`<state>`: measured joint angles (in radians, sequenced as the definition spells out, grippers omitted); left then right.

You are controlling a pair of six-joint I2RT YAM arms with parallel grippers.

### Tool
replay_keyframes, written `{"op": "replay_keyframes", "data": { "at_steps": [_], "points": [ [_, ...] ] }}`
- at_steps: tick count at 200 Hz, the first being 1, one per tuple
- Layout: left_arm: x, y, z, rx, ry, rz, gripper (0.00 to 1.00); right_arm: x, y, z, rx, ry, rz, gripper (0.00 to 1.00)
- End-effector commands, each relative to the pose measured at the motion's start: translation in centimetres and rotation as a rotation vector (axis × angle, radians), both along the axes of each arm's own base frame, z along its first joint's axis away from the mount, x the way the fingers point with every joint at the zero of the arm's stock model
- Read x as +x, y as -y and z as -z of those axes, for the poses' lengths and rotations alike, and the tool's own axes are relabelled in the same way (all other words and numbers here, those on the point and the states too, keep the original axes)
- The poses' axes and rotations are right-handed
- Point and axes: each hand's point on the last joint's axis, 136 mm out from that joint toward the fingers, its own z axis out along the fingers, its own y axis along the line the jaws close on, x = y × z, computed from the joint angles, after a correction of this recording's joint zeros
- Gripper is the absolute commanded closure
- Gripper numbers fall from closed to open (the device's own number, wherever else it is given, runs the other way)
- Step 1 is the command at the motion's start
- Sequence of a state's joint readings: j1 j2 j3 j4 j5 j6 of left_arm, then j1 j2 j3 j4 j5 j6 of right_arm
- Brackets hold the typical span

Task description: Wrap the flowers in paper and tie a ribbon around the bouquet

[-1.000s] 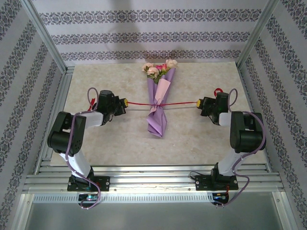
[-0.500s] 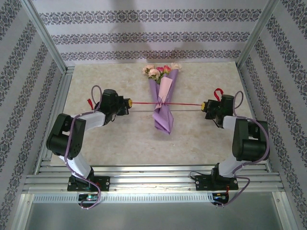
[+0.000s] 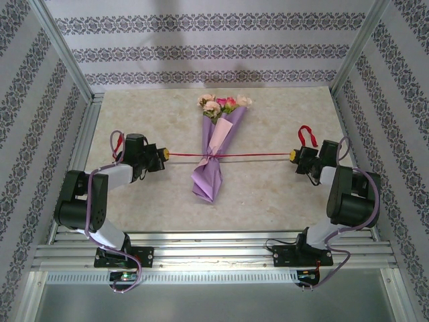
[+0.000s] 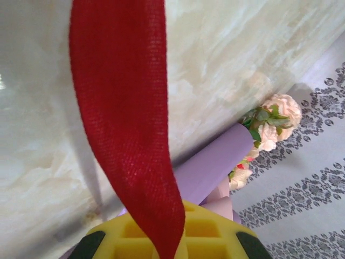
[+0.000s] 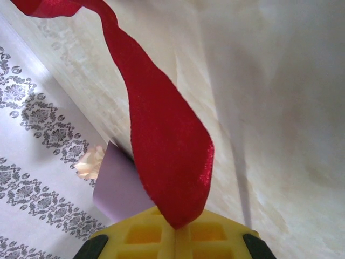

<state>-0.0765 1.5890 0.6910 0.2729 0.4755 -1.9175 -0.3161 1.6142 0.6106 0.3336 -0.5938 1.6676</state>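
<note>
lying in the middle of the table [image 3: 268, 194], the bouquet [image 3: 212, 164] points its roses [image 3: 221, 104] toward the far wall [image 3: 214, 54], with the red ribbon [image 3: 255, 158] wrapped round its middle and stretched out to both sides. the left gripper [image 3: 161, 155] is clamped on one ribbon end and the right gripper [image 3: 295, 155] on the other, both well apart from the bouquet.

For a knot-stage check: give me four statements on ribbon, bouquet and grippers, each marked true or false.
1. The left gripper is shut on the ribbon. True.
2. The ribbon hangs slack. False: it runs taut from the left gripper to the right gripper.
3. The ribbon crosses the bouquet. True.
4. The bouquet's open end faces the arm bases. False: its flowers point at the far wall.
</note>
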Motion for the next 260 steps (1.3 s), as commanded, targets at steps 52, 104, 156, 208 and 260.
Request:
{"op": "replay_keyframes", "data": {
  "at_steps": [52, 104, 156, 208, 260],
  "points": [
    [-3.9, -0.4, 1.7, 0.133, -0.267, 0.034, 0.52, -1.4, 0.6, 1.3, -0.096, -0.101, 0.042, 1.0],
    [-3.1, 6.8, -1.4, 0.15, -0.219, 0.153, 0.39, -2.0, 0.4, 1.9, -0.098, -0.125, 0.029, 1.0],
    [-1.2, 13.0, 1.1, 0.133, -0.256, 0.28, 0.42, -1.9, 0.5, 1.9, -0.095, -0.128, 0.022, 1.0],
    [0.5, 15.3, 2.9, 0.135, -0.243, 0.304, 0.73, -2.1, 0.1, 2.1, -0.082, -0.148, -0.004, 1.0],
    [0.9, 15.7, 2.0, 0.14, -0.171, 0.314, 1.0, -4.2, -3.1, -1.2, -0.185, -0.249, -0.152, 0.38]
  ]
}}
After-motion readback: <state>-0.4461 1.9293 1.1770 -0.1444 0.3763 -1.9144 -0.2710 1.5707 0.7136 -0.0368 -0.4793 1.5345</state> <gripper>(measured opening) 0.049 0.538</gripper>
